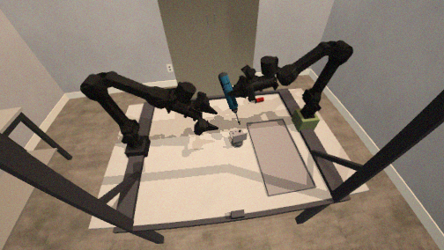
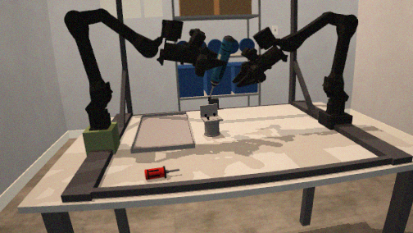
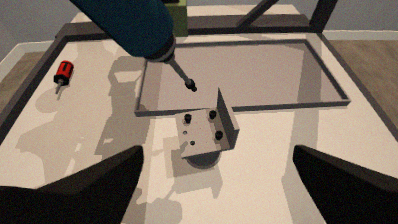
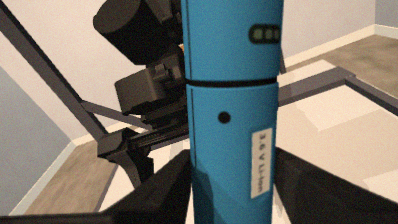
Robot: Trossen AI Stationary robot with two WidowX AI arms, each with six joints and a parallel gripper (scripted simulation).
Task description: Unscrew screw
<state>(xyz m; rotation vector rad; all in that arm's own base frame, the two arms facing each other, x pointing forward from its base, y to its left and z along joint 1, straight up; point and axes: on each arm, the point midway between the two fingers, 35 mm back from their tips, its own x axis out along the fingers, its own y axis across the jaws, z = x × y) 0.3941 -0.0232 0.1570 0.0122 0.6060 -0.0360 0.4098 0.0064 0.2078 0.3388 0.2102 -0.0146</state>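
The joint module stands upright on the table, a grey cylinder with a flat plate and an upright bracket on top. Three dark screws stand on the plate. My right gripper is shut on the electric screwdriver, blue-barrelled and tilted, with its tip in the air just above the module. The barrel fills the right wrist view. My left gripper is open and empty, raised above and beside the module; its fingers frame the module in the left wrist view.
A red-handled hand screwdriver lies on the table near one edge. A grey framed tray lies flat beside the module. A green block holds the right arm's base. Dark rails border the table.
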